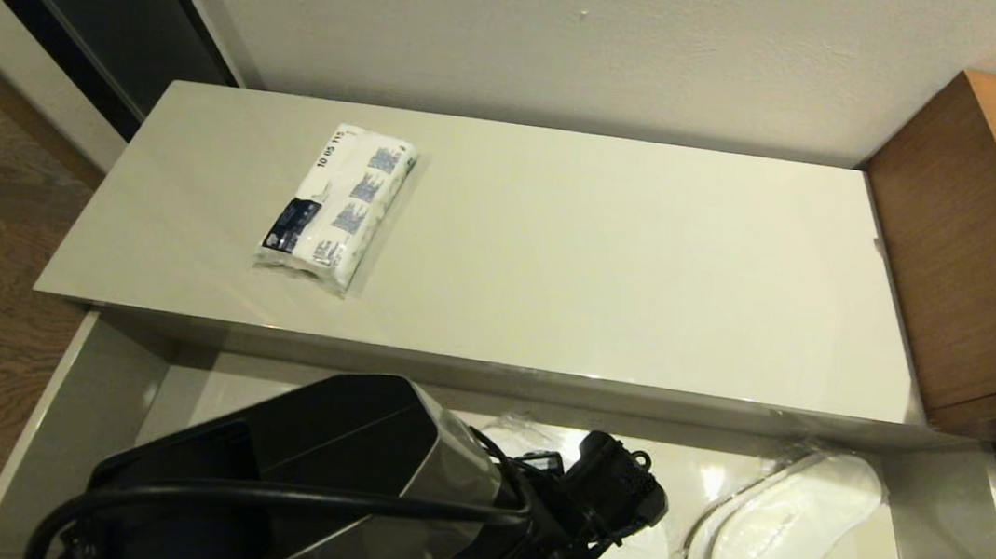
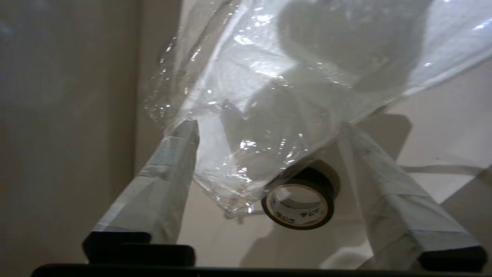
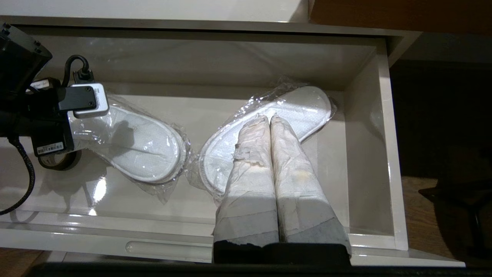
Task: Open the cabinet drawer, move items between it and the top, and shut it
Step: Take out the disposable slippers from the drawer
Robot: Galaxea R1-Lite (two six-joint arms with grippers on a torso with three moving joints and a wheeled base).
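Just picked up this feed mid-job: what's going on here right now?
The cabinet drawer is pulled open. The left gripper is down inside it, fingers spread on either side of one bagged pair of slippers, beside a roll of tape. A second pair lies further right. The tissue packet sits on the top. The right gripper hangs shut, holding nothing.

Drawer [image 1: 940,517] pulled open, two bagged slipper pairs [image 1: 782,546] inside, tissue packet [image 1: 339,205] on top [image 1: 604,254]
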